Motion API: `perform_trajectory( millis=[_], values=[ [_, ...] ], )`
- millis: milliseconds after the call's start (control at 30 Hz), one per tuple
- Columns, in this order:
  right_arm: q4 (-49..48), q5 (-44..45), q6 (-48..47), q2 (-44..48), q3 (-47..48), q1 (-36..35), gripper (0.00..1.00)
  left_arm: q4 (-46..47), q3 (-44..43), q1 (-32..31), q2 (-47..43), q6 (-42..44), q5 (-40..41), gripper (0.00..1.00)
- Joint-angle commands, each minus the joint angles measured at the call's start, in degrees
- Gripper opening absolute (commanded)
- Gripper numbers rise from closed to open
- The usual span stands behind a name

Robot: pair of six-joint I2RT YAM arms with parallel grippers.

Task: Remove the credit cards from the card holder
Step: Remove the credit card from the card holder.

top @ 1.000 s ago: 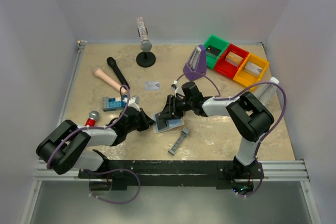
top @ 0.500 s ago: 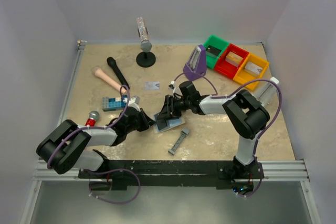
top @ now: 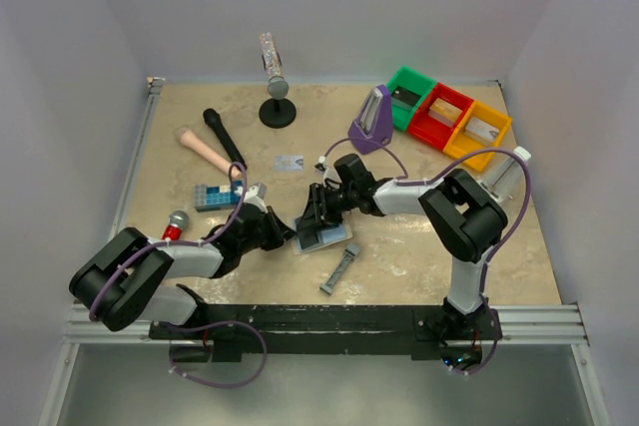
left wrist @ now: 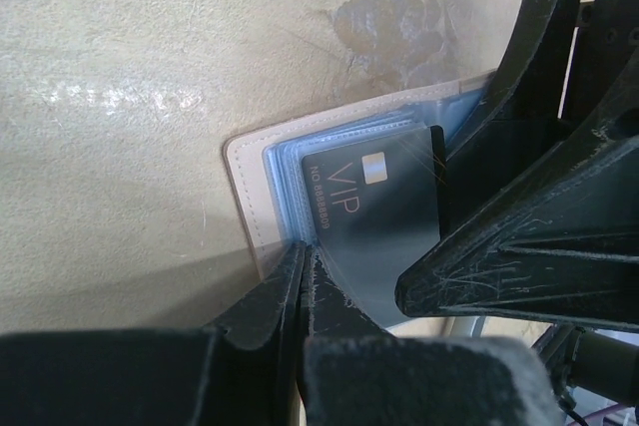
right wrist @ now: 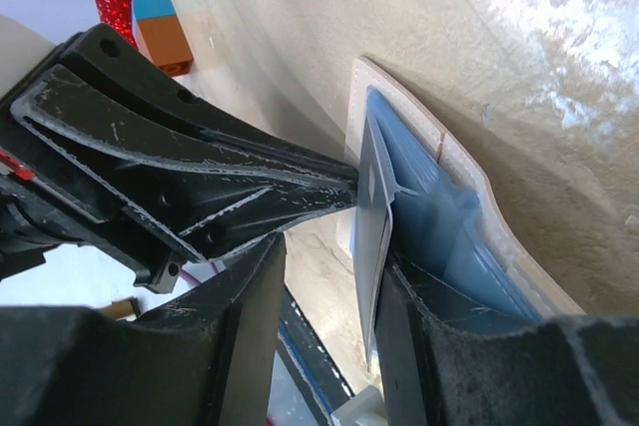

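The card holder (top: 329, 238) lies open on the table, pale blue inside. My left gripper (top: 290, 229) is shut on its left edge, as the left wrist view shows (left wrist: 303, 251). A black card printed VIP (left wrist: 369, 197) sits partly out of a pocket of the holder (left wrist: 245, 187). My right gripper (top: 316, 214) is over the holder, jaws open (right wrist: 334, 276), with the card's edge (right wrist: 374, 236) between them, against the right finger. The holder's blue pockets (right wrist: 439, 236) lie beside that finger. A silver-grey card (top: 290, 162) lies loose on the table farther back.
A blue studded brick (top: 215, 195) and a small red microphone (top: 177, 224) lie left. A grey metal bar (top: 339, 268) lies near the front. A black microphone (top: 222, 134), pink handle (top: 205, 150), stand (top: 276, 107), purple object (top: 371, 119) and three coloured bins (top: 439, 115) sit behind.
The right arm has shifted slightly left, its gripper edging along the holder. The left gripper has kept its hold on the holder's edge.
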State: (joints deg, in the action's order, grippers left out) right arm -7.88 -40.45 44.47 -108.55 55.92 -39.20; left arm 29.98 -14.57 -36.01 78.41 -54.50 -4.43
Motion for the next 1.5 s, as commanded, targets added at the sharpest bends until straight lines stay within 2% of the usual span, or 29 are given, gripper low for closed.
perform_trajectory(
  millis=[0,1467],
  values=[
    [2.25,-2.18,-2.01,1.76,1.65,-1.14,0.43,-1.06,1.65,-0.9,0.34,-0.34,-1.38,0.0],
    [10.07,0.89,-6.24,10.99,-1.69,2.29,0.38,-0.8,3.58,-0.82,4.64,-0.78,1.79,0.0]
  ],
)
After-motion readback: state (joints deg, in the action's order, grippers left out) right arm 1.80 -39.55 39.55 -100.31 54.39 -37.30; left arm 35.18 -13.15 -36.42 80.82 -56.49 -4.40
